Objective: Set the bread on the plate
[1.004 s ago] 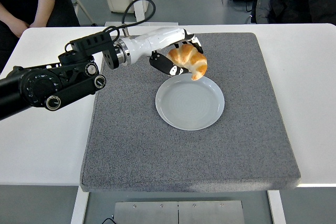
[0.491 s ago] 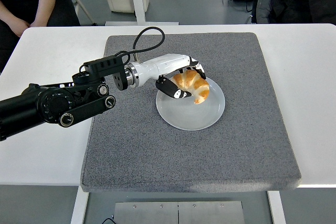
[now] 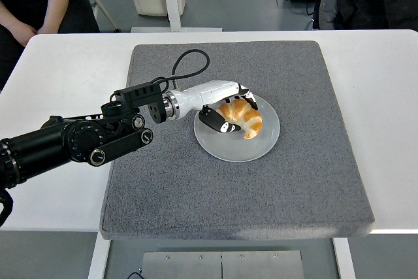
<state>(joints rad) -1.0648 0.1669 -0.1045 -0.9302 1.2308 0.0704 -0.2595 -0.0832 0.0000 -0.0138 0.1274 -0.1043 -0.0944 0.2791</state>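
At the bottom of the frame the near edge of the white table (image 3: 52, 194) runs across, and on it lies a large grey mat (image 3: 274, 187) that fills most of the middle of the picture. From the lower left the black left arm (image 3: 72, 142) reaches in over the table's bare white part and onto the mat, its white forearm section pointing toward the centre. Just right of centre sits a pale round plate (image 3: 228, 148) on the mat. The left hand (image 3: 228, 112) is over the plate's upper left part, its fingers (image 3: 215, 122) curled around the bread (image 3: 243, 117), a golden croissant, with the thumb side under it on the near side and other fingers wrapped over the top. The croissant lies within the plate's rim, in its upper half; whether it rests on the plate's surface cannot be told for sure. A black cable (image 3: 189, 63) loops up from the wrist over the mat. In the upper left corner a person (image 3: 32, 4) in dark clothes stands beyond the table's far edge.
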